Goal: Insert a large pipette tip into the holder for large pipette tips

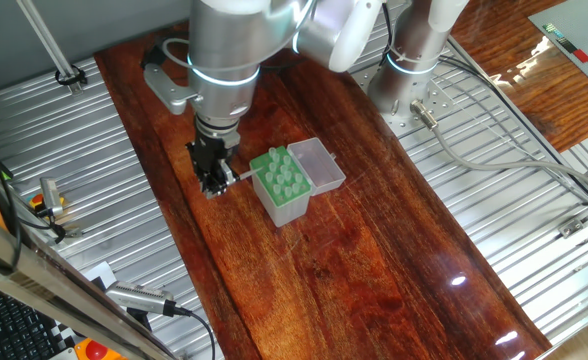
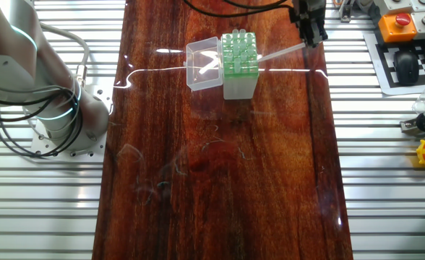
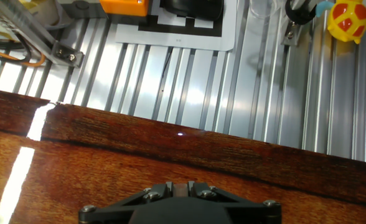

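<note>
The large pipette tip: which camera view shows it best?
The other fixed view: the large pipette tip shows as a pale line from the gripper toward the holder. One fixed view shows only a short piece; the hand view shows none.

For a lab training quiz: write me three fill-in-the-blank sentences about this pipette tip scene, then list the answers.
1. The top of the holder for large pipette tips is coloured ____.
2. The holder's clear lid is ____, lying beside the box.
3. The gripper holds the large pipette tip, which lies nearly ____ rather than upright.

Missing words: green; open; horizontal
</note>
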### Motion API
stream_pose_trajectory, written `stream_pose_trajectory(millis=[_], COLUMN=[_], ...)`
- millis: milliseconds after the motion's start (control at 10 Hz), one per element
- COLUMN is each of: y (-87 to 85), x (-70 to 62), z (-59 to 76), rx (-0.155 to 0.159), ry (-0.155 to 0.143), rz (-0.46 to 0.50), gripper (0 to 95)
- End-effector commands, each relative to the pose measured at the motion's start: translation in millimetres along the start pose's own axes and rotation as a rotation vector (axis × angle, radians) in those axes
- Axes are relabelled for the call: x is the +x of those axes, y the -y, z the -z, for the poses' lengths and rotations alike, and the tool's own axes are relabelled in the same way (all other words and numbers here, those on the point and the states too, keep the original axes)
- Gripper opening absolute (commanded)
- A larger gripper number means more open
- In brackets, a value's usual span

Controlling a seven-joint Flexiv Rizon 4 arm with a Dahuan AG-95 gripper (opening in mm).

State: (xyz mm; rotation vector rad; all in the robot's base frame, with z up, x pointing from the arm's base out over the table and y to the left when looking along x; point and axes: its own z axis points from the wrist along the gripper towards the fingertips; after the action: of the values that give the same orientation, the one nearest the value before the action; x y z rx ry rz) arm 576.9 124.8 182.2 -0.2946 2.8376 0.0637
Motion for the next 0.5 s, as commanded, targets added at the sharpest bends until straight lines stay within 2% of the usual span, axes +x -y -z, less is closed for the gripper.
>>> stream_pose_trajectory(millis=[100,500], y=[0.3,-0.2], x=[1.4,1.5], z=[0.0,0.6], rx=[0.003,0.008], ry=[0.006,0.014], rz=[0.005,0.024], gripper=[0.0,0.0])
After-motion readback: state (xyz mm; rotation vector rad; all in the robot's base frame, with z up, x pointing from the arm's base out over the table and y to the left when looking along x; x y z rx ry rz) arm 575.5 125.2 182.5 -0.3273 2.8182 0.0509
